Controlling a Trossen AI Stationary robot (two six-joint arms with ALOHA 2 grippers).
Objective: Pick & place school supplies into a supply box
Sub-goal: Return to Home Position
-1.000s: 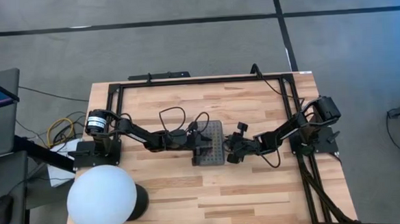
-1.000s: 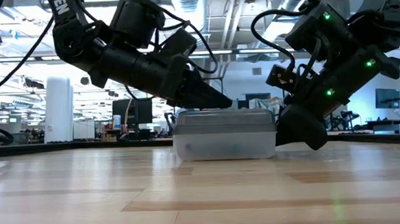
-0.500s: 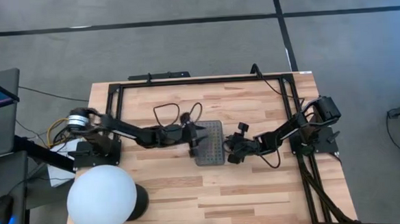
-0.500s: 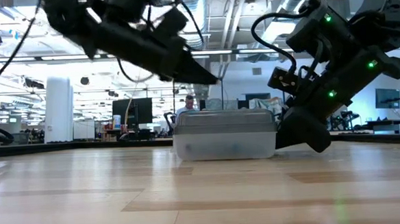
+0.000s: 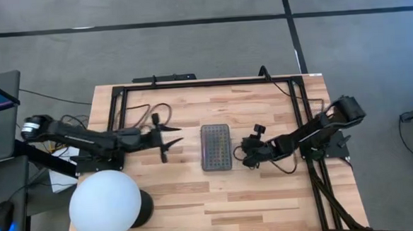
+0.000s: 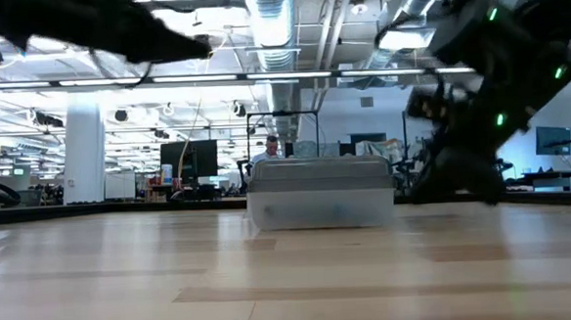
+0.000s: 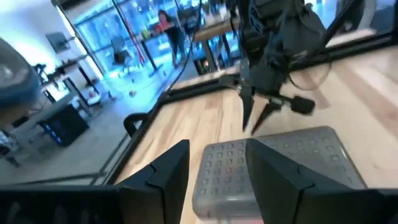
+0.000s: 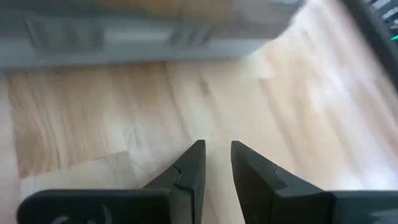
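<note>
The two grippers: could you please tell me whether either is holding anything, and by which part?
Nothing is held. The left gripper and right gripper both have empty, parted fingers, clear of the closed supply box.

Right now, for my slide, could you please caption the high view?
Closed supply box sits between left gripper and right gripper, touching neither.

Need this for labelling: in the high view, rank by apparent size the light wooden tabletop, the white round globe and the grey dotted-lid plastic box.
1. Light wooden tabletop.
2. White round globe; it may sit nearer the camera, inflating it.
3. Grey dotted-lid plastic box, clearly smallest.
</note>
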